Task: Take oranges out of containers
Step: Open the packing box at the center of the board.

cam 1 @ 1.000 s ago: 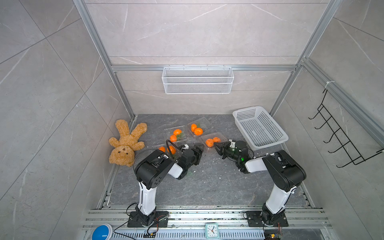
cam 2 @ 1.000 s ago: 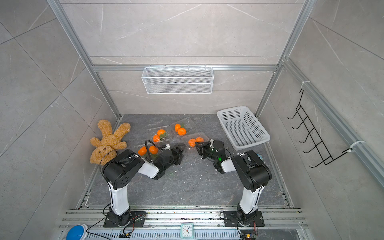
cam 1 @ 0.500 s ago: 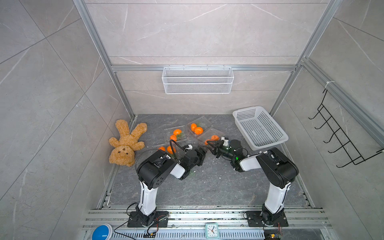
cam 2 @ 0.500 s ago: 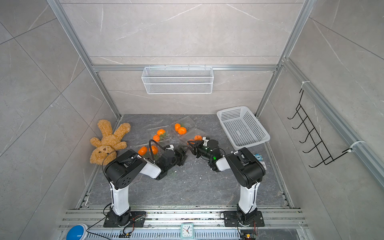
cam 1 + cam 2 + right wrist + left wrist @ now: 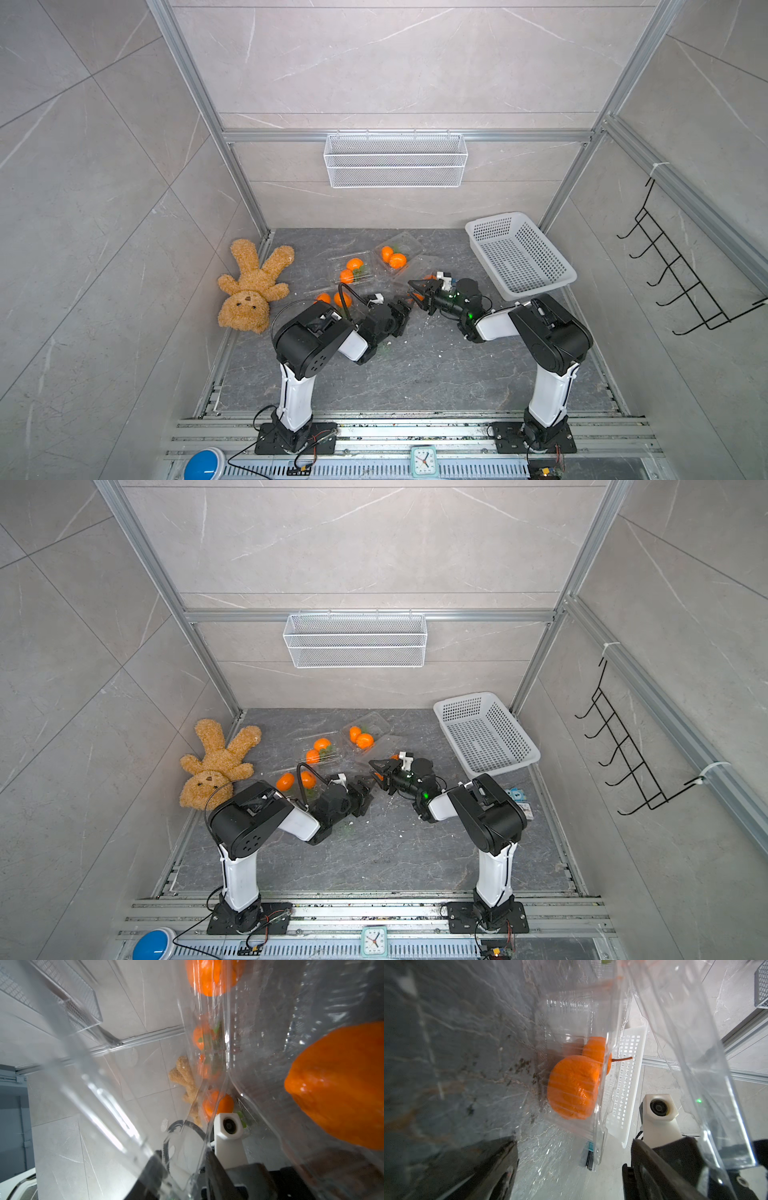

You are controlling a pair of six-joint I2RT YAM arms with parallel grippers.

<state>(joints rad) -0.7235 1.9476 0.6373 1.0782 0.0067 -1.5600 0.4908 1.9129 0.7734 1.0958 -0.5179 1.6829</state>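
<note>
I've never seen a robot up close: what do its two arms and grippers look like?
Both arms match: black base plate, white upright link, bulky black rounded joint, white forearm. The left arm carries a looping black cable; the right arm shows a green light. The left gripper and right gripper are black, each with a small white camera block.

Bright, even light (wrist views blurred, glary).
</note>
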